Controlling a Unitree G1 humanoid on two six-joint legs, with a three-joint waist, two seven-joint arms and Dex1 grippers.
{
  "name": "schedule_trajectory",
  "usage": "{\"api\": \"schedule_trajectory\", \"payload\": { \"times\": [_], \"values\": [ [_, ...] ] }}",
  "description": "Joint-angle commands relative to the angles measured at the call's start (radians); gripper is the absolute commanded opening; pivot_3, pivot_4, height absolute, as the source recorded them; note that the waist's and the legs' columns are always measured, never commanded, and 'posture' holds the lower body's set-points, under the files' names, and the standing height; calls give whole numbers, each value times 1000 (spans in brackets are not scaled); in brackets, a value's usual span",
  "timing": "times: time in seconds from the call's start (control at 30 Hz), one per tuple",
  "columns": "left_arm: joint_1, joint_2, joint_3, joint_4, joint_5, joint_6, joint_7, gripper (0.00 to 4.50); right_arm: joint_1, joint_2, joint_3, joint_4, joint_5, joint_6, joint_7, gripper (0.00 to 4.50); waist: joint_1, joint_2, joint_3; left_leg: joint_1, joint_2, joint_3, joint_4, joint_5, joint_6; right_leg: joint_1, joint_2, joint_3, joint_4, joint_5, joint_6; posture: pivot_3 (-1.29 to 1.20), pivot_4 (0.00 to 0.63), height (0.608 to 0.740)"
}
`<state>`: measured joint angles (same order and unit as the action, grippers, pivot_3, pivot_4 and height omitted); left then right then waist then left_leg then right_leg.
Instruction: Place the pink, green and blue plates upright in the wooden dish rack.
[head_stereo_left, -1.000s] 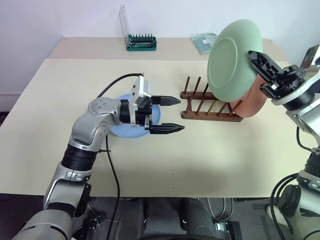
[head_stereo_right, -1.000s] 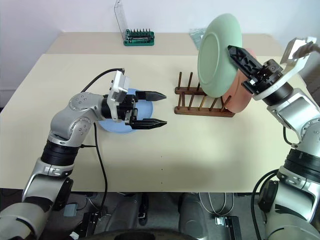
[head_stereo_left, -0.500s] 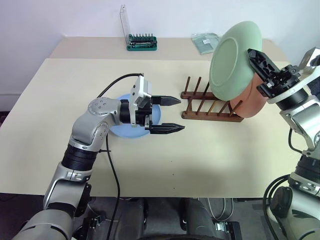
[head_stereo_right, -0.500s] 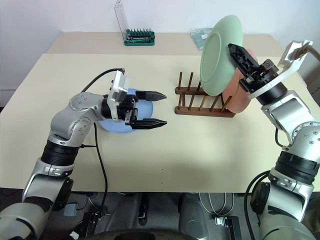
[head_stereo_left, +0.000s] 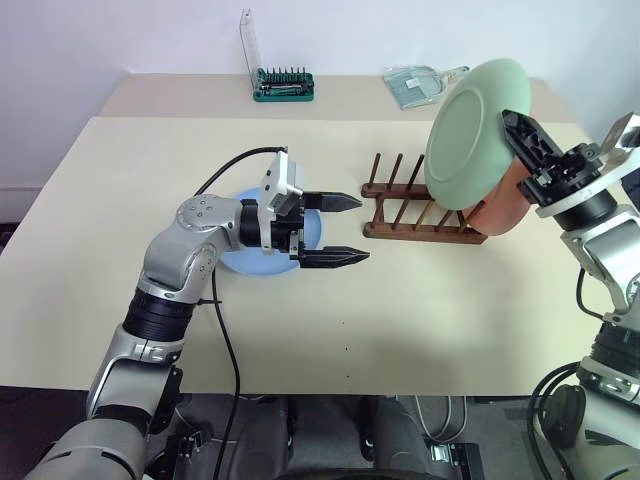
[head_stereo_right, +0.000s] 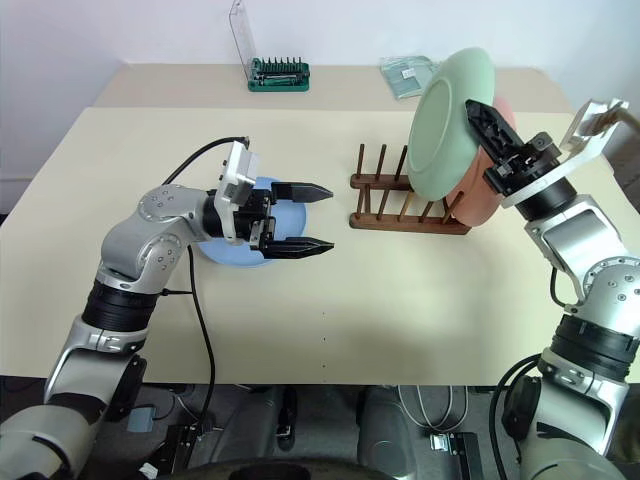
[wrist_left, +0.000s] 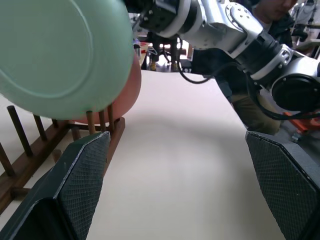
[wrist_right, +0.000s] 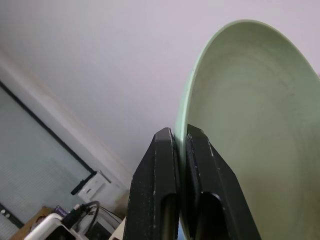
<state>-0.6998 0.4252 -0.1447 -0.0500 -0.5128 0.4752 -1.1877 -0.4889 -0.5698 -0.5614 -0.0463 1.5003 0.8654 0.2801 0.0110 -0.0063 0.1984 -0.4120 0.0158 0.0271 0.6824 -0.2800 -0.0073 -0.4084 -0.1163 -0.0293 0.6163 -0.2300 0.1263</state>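
My right gripper (head_stereo_left: 520, 128) is shut on the rim of the green plate (head_stereo_left: 474, 136) and holds it on edge, tilted, above the right end of the wooden dish rack (head_stereo_left: 418, 228). In the right wrist view both fingers (wrist_right: 161, 190) pinch that rim (wrist_right: 250, 125). The pink plate (head_stereo_left: 508, 206) stands upright in the rack's right end, just behind the green one. The blue plate (head_stereo_left: 238, 262) lies flat on the table, partly covered by my left arm. My left gripper (head_stereo_left: 362, 229) hovers open and level, pointing toward the rack, with nothing between its fingers (wrist_left: 75, 185).
A green screwdriver-bit case (head_stereo_left: 283, 85) with a raised clear lid sits at the back of the table. A small packet (head_stereo_left: 410, 84) lies at the back right. A person (wrist_left: 272, 10) stands beyond the table in the left wrist view.
My right gripper has sunk a little and shifted right with the green plate, bringing it closer over the rack. The left arm has not moved.
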Motion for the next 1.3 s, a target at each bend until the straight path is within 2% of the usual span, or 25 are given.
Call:
{"api": "schedule_trajectory", "payload": {
  "times": [0.03,0.33,0.37,0.43,0.57,0.63,0.93,1.07,1.17,1.3],
  "values": [
    [-7,7,16,-33,-19,1,-1,4500,7,6,-12,-52,17,-21,10,25,0,0,0,0,0,0,0,0,0,0,0,0,0,0,0,0,150,740],
    [-9,8,13,-29,-16,1,-1,4500,31,9,14,-59,-6,-22,76,25,0,0,0,0,0,0,0,0,0,0,0,0,0,0,0,0,150,740],
    [-9,7,13,-29,-17,2,-1,4500,28,7,16,-59,-12,-25,79,699,0,0,0,0,0,0,0,0,0,0,0,0,0,0,0,0,150,740],
    [-8,6,12,-30,-16,2,0,4500,22,2,17,-57,-23,-32,83,1370,0,0,0,0,0,0,0,0,0,0,0,0,0,0,0,0,150,740],
    [-6,6,12,-34,-17,4,2,4500,19,-4,20,-61,-41,-44,88,3325,1,0,0,0,0,0,0,0,0,0,0,0,0,0,0,0,150,740],
    [-5,6,11,-34,-17,5,2,4500,14,-9,24,-69,-79,-67,90,4438,0,0,0,0,0,0,0,0,0,0,0,0,0,0,0,0,150,740],
    [-5,4,13,-32,-17,6,1,4500,-14,-45,13,-85,-125,-101,159,4438,1,0,0,0,0,0,0,0,0,0,0,0,0,0,0,0,150,740],
    [-8,6,23,-23,-9,2,16,4500,-14,-57,-5,-108,-88,-100,202,4438,1,0,0,0,0,0,0,0,0,0,0,0,0,0,0,0,150,740],
    [-33,38,80,14,0,-2,54,4500,33,-108,-2,-186,-40,-47,323,4438,0,0,0,0,0,0,0,0,0,0,0,0,0,0,0,0,150,740],
    [-158,96,199,73,-61,130,157,4500,114,-209,54,-279,-138,-32,498,4438,1,-2,1,-1,0,-2,0,0,0,0,0,-1,0,0,0,0,150,740]
  ]
}}
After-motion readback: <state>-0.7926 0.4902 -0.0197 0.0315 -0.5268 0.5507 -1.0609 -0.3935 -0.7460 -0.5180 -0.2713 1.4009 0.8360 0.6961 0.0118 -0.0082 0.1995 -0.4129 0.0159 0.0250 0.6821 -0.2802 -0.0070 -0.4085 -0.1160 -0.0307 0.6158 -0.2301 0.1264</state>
